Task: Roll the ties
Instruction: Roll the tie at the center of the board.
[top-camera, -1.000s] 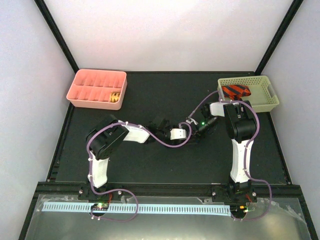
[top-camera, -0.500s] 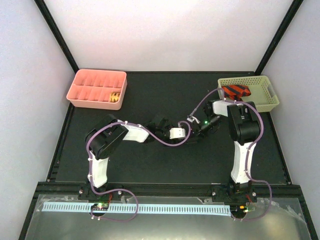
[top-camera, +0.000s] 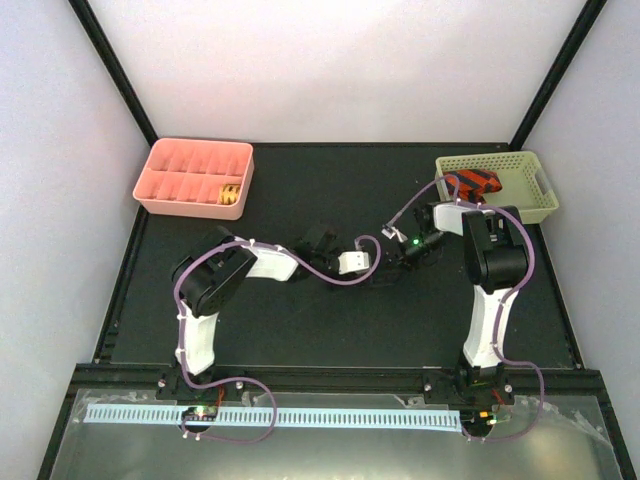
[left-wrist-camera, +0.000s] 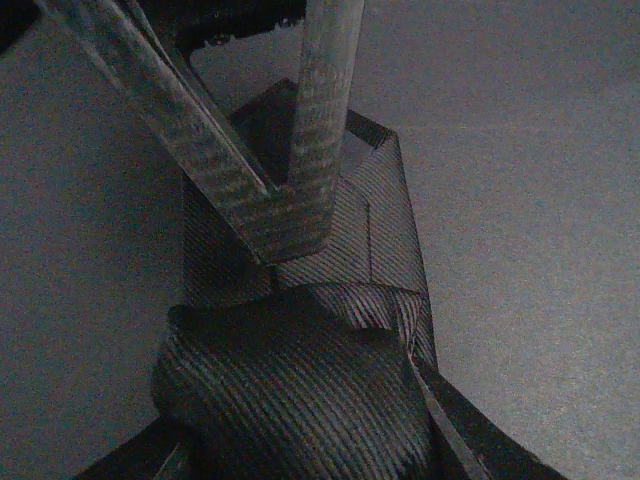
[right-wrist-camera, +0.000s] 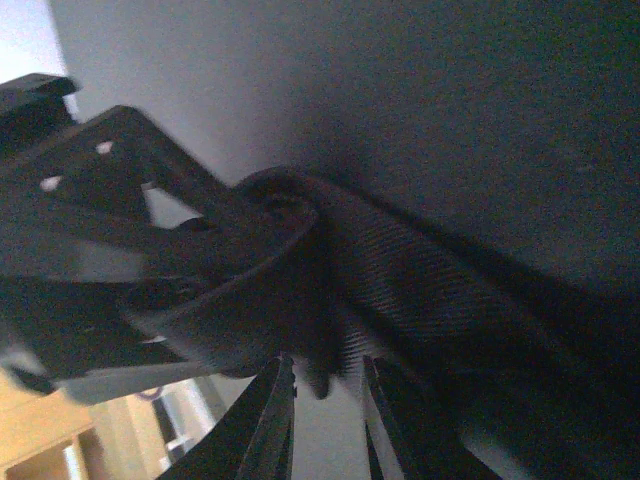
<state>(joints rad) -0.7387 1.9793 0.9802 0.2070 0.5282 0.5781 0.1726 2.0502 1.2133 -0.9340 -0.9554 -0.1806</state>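
- Left gripper (left-wrist-camera: 300, 445), hazard: it holds the rolled end of your dark ribbed woven tie (left-wrist-camera: 390, 230). Ease that hold and the roll will likely spring apart.
- Right gripper (right-wrist-camera: 327, 372), hazard: pull the flat tail too hard and you may skew the roll or drag it out. Too slack, and the turns wind loose.
- Left gripper, state: clamped on the roll, fingers parted only by its thickness.
- Right gripper, state: slightly parted, not pinching the tail.
- Tie, location: mid black counter (top-camera: 300, 320), between the arms, tail flat.
- Also held: red-and-navy striped tie (top-camera: 470, 183) in pale green mesh basket (top-camera: 520, 185); rolled yellow tie (top-camera: 231, 194) in pink compartment tray (top-camera: 180, 165).
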